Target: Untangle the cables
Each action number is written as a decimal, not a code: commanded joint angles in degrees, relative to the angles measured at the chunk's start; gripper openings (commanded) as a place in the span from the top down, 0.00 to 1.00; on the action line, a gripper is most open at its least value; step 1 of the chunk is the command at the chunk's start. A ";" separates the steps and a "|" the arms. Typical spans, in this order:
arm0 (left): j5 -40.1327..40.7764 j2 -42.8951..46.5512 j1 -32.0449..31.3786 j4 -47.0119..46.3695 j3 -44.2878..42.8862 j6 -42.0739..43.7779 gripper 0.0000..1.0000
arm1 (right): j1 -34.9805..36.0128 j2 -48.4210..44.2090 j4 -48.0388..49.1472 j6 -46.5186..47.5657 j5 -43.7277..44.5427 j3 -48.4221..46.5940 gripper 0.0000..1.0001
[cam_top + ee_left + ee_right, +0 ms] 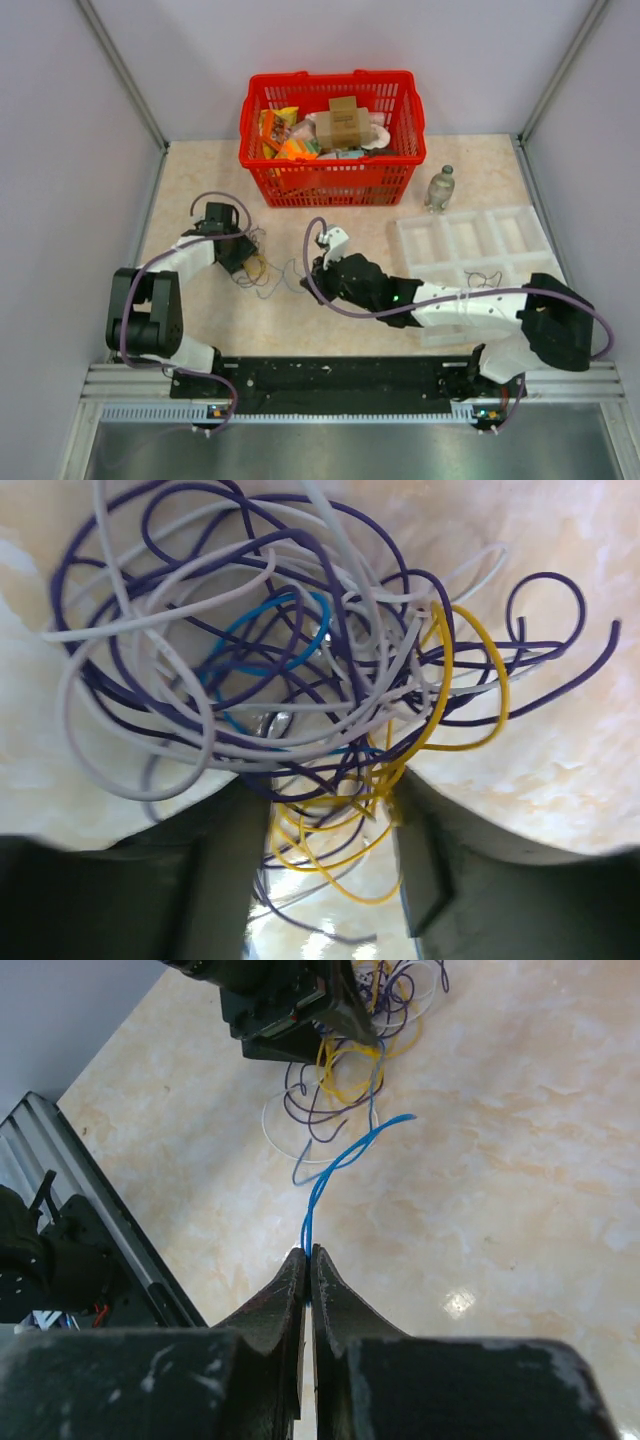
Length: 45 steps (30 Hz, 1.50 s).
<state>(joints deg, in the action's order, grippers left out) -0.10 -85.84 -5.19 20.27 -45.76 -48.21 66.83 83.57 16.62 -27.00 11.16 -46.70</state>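
Cables [300, 680] — tangled heap of thin purple, white, yellow, blue wires on beige marbled tabletop [520, 1160]. Left gripper [320, 815] over heap, jaws apart, yellow loops between. Right gripper [308, 1260] pinched on blue strand [340, 1160] — running from heap.

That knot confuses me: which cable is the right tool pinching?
The blue cable: it alone runs out of the tangle into the right tool's shut tips; the others lie bunched.

cables [352, 615]: smooth, glossy plastic sheath. tabletop [500, 1160]: polished marble-look, reflective. basket [330, 186]: red plastic lattice. tray [470, 262]: translucent plastic. right gripper [308, 1258] fingers [275, 1305]: matt black, scuffed.
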 commanded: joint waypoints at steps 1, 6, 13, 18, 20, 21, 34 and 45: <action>4.66 2.34 -0.17 -2.08 -1.36 -0.75 0.58 | -0.47 -8.23 -4.38 2.39 3.77 0.82 1.00; 7.04 10.15 -0.26 -2.52 1.63 1.36 0.73 | -1.69 -20.79 -15.46 4.59 11.69 1.78 1.00; 2.48 18.77 -0.17 -6.29 5.76 4.17 1.00 | -5.57 -36.36 -27.07 10.30 17.93 -1.37 1.00; 0.45 20.54 -0.17 -7.70 7.26 5.05 1.00 | -5.66 -39.09 -31.64 13.90 21.27 -8.22 1.00; -1.73 20.72 -0.17 -8.23 7.53 5.31 1.00 | -5.74 -39.71 -32.44 15.22 21.89 -11.21 1.00; -2.10 20.63 -0.17 -8.49 7.96 5.49 1.00 | -5.74 -39.80 -32.70 15.84 21.54 -12.61 1.00; -12.47 14.75 -0.17 -17.55 13.50 3.30 1.00 | -5.66 -23.73 -35.34 18.13 2.31 -47.76 1.00; -16.95 11.84 -0.08 -21.85 14.73 0.31 1.00 | -5.74 -5.63 -37.89 19.89 -5.26 -80.53 1.00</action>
<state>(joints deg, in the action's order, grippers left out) -14.92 -73.49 -5.37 3.81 -31.81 -46.70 61.67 74.30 -22.57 -8.10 9.43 -116.33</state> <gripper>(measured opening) 0.025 0.008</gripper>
